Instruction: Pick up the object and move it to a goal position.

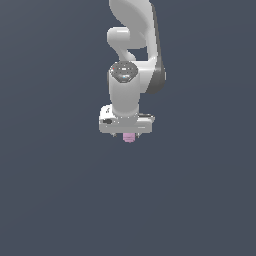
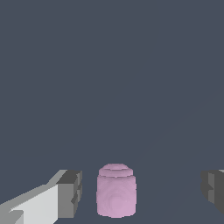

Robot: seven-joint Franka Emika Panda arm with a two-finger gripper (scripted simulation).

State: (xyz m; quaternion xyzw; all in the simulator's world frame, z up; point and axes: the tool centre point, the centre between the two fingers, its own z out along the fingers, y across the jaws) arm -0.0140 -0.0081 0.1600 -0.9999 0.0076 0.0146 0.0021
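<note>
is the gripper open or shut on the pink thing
Open. In the wrist view the gripper has its fingers apart on either side of the pink object, with visible gaps and no contact.

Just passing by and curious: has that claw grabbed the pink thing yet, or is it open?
Gripper: open. The pink object stands between the fingers with gaps on both sides; nothing held.

Arm (image 1: pixel 131 60) hangs near vertical, wrist pointing straight down — white gripper (image 1: pixel 127 134) at its lowest end. Jaws spread wide in the wrist view — dark fingertips (image 2: pixel 70 192) well apart, neither pad in contact.
</note>
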